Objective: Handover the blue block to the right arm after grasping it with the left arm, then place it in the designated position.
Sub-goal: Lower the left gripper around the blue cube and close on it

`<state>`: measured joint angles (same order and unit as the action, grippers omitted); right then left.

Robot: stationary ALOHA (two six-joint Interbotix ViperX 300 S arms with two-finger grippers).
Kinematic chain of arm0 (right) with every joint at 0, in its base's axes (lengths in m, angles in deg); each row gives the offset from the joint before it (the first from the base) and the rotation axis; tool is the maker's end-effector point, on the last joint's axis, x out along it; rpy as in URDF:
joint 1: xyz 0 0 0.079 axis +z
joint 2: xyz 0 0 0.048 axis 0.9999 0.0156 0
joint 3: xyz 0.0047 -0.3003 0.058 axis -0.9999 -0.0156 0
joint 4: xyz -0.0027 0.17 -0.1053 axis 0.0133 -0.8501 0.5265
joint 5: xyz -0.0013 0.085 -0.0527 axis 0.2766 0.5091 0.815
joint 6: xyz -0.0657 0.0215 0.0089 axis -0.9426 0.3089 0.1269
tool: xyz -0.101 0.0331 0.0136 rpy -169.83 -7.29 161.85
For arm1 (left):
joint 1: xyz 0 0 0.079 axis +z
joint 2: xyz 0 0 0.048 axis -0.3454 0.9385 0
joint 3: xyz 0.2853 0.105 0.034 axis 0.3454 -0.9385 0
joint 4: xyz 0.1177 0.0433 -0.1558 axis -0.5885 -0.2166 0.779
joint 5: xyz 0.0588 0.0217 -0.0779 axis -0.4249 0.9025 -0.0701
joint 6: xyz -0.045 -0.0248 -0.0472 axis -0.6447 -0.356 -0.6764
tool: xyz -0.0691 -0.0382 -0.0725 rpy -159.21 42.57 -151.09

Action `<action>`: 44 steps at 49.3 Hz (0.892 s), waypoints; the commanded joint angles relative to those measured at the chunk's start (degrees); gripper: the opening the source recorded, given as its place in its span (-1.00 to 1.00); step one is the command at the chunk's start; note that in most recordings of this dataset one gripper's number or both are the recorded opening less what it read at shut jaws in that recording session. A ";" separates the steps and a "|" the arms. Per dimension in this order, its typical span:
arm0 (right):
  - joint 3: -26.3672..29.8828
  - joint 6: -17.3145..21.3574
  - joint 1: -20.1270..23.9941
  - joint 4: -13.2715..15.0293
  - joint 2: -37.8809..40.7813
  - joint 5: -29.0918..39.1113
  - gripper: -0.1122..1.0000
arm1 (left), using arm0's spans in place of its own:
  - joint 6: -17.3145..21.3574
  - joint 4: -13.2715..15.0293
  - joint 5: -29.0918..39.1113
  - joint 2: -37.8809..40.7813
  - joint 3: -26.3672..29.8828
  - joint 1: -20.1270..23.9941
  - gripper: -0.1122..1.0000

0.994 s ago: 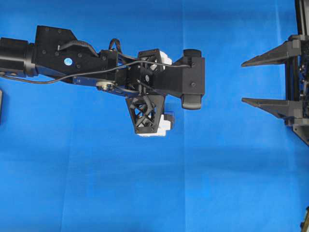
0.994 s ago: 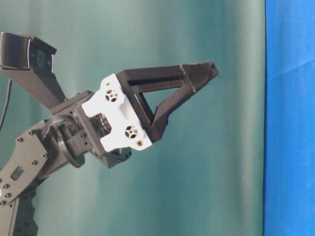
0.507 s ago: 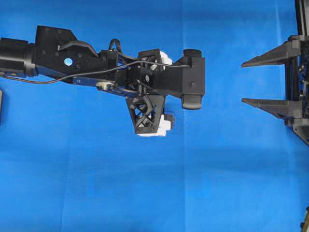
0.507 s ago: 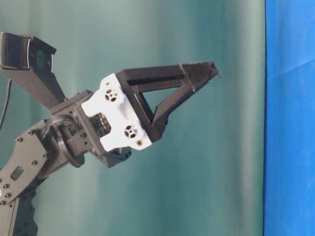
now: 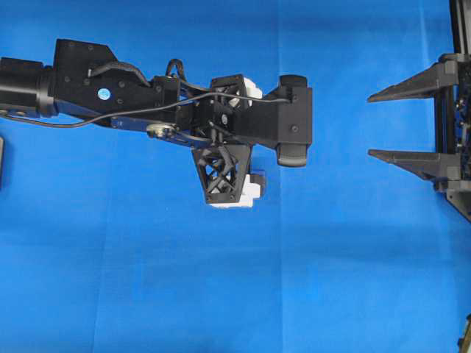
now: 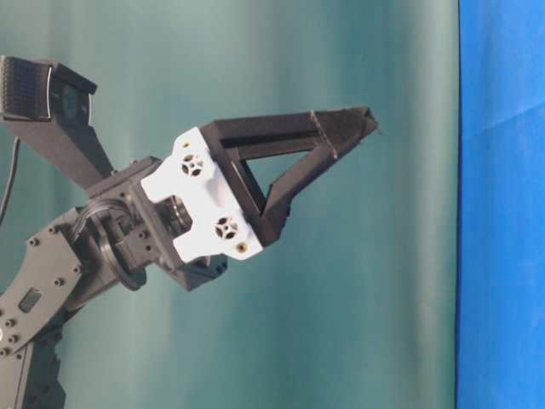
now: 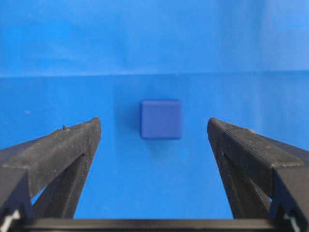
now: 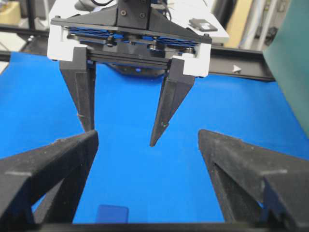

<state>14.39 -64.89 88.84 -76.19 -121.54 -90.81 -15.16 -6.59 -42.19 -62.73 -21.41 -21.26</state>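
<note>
Blue cloth (image 5: 147,279) covers the counter, and the blue block (image 7: 161,119) lies flat on it, touching nothing. In the left wrist view the cube sits between the two spread fingers of the left hand (image 7: 154,133) and a little beyond their tips, so that hand stands wide and empty above it. In the overhead view the left arm (image 5: 184,110) reaches in from the left, hiding the block beneath it. At the right edge, well apart, the all-black right hand (image 5: 372,125) points leftward with its fingers wide, also holding nothing. Its wrist view shows the left hand's fingers (image 8: 171,99) pointing down, and the block (image 8: 112,213) near the bottom edge.
</note>
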 commanded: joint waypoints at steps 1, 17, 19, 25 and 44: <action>1.58 0.00 -0.09 -0.26 0.35 -0.18 0.95 | -0.09 -0.09 -0.26 -1.05 1.14 -0.18 0.88; 1.49 0.00 -0.09 -0.26 0.53 -0.18 0.95 | -0.97 -0.09 -7.91 0.79 -4.92 -0.18 0.88; 1.41 0.00 -0.09 -0.35 0.70 -0.18 0.95 | -1.23 -0.09 -10.20 0.70 -6.42 -0.18 0.88; 1.41 0.00 -0.09 -0.35 0.97 -0.18 0.95 | -1.93 -0.09 -16.44 0.70 -10.11 -0.18 0.88; 1.23 -0.09 -0.18 -0.26 1.49 -0.18 0.95 | -2.55 -0.09 -22.85 7.12 -12.74 -0.53 0.88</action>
<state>14.48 -64.89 88.84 -76.37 -120.31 -90.72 -17.71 -6.59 -64.43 -55.70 -35.30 -21.35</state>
